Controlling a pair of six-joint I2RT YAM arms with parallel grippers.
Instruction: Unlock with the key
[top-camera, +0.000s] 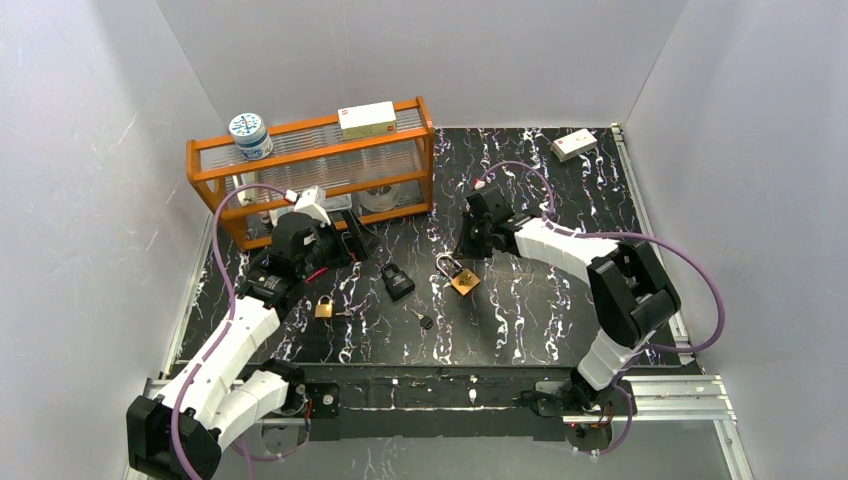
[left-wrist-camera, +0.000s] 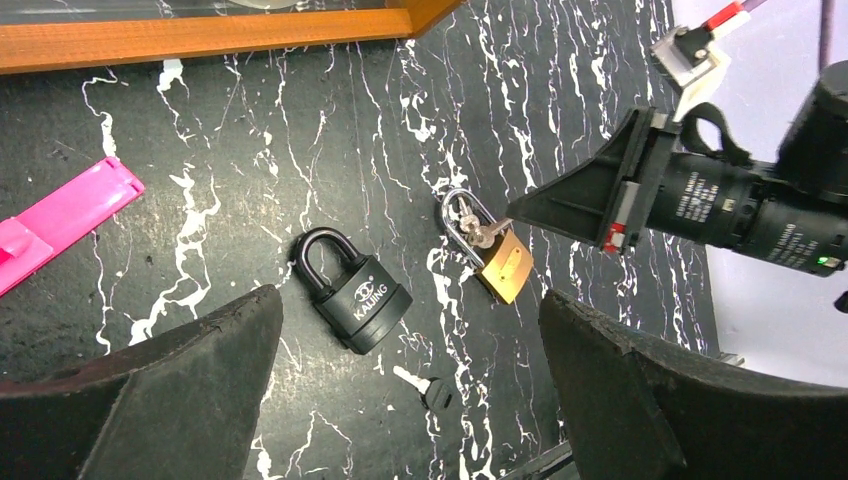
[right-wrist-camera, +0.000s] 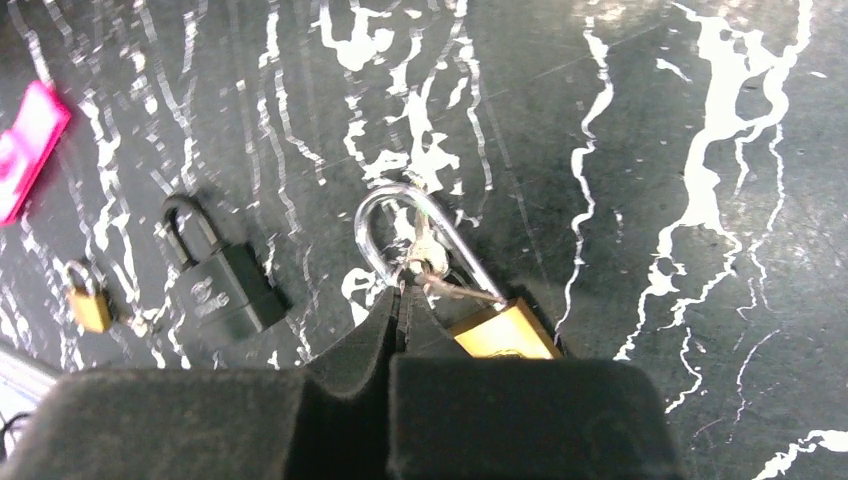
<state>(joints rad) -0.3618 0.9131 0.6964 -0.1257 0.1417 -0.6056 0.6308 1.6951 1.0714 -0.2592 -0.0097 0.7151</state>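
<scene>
Near the table's middle, the brass padlock (top-camera: 463, 279) lies flat, its keys (right-wrist-camera: 428, 262) bunched on the shackle. The right gripper (right-wrist-camera: 400, 300) has its fingers pressed together right at those keys; whether a key is pinched between them cannot be told. The step in hand looks like securing a key. Next, that key must be lined up with the keyhole, probably with the lock steadied. The left gripper (left-wrist-camera: 410, 310) hovers spread wide above a black padlock (left-wrist-camera: 355, 300). A loose key (top-camera: 424, 320) lies nearby on the black marbled table (top-camera: 540, 320), enclosed by white walls (top-camera: 400, 60).
</scene>
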